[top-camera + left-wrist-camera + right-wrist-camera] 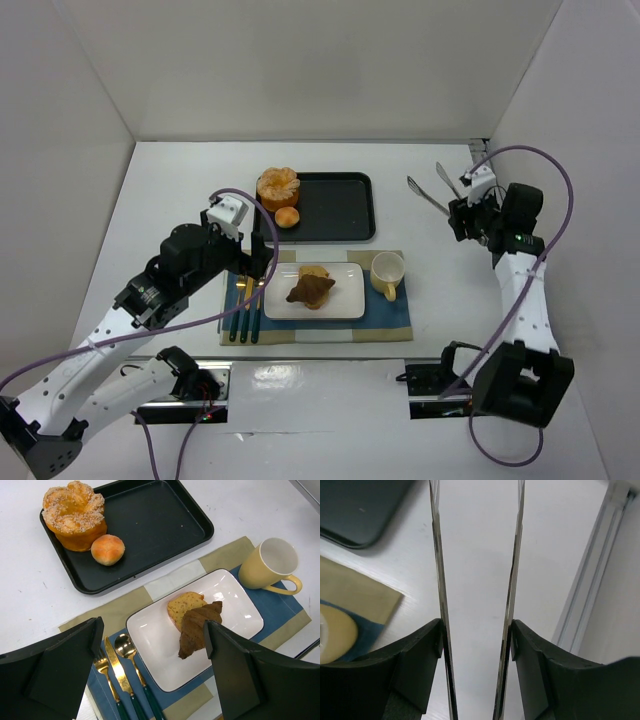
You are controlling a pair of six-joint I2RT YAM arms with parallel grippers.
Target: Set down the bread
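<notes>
A white rectangular plate (340,304) on a blue and beige placemat holds a yellow bread slice (184,606) and a dark brown croissant (197,627). A black tray (340,205) holds a large sugared bun (74,512) and a small round roll (107,549). My left gripper (252,262) is open and empty, hovering above the plate's left edge and the cutlery; in the left wrist view (152,630) its jaws stand wide apart. My right gripper (470,215) is at the far right and holds metal tongs (430,195), whose two arms (438,555) lie against its fingers.
A yellow mug (387,272) stands on the placemat right of the plate. A gold fork, knife (116,667) and spoon with green handles lie left of the plate. White walls enclose the table on the left, back and right.
</notes>
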